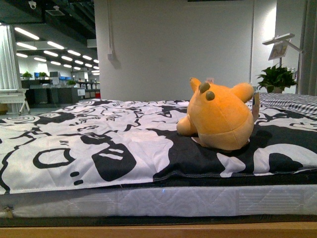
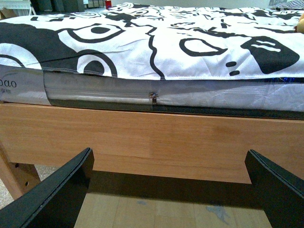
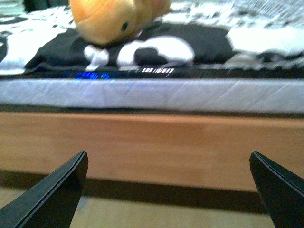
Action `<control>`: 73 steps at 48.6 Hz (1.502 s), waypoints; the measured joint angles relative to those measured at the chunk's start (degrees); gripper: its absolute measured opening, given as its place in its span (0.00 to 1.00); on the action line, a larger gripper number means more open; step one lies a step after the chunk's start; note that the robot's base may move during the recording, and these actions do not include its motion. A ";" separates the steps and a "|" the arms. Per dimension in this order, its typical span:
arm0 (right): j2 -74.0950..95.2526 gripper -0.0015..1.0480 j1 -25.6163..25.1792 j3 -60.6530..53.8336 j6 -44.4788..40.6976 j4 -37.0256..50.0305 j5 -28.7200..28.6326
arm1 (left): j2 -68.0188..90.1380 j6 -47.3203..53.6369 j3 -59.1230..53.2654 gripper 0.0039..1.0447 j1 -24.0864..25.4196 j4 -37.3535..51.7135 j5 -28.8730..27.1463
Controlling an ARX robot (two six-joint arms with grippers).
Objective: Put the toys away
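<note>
An orange-yellow plush toy point(image 1: 219, 116) with small brown horns lies on the black-and-white bedspread point(image 1: 99, 144), right of the middle and near the bed's front edge. The right wrist view shows the same toy point(image 3: 111, 19) above the mattress. My right gripper point(image 3: 168, 190) hangs low in front of the wooden bed frame point(image 3: 152, 147), open, nothing between its fingers. My left gripper point(image 2: 168, 190) is also open and empty, low before the wooden bed frame point(image 2: 142, 137), further left along the bed. Neither arm appears in the front view.
A white quilted mattress point(image 1: 158, 201) sits under the spread. A potted plant point(image 1: 276, 78) and a white lamp point(image 1: 281, 42) stand at the back right before a white wall point(image 1: 173, 44). Pale wood floor point(image 2: 156, 213) lies below the grippers.
</note>
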 joint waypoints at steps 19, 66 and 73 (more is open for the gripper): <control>29.27 1.00 -8.04 14.32 7.61 22.88 -5.03 | 0.00 0.00 0.00 0.95 0.02 0.00 0.02; 97.11 1.00 29.22 80.11 -11.21 19.78 24.44 | 0.00 0.00 0.00 0.95 0.02 0.00 0.04; 102.84 1.00 27.96 83.32 -13.09 19.30 27.50 | 0.00 0.00 0.00 0.95 0.00 0.00 0.04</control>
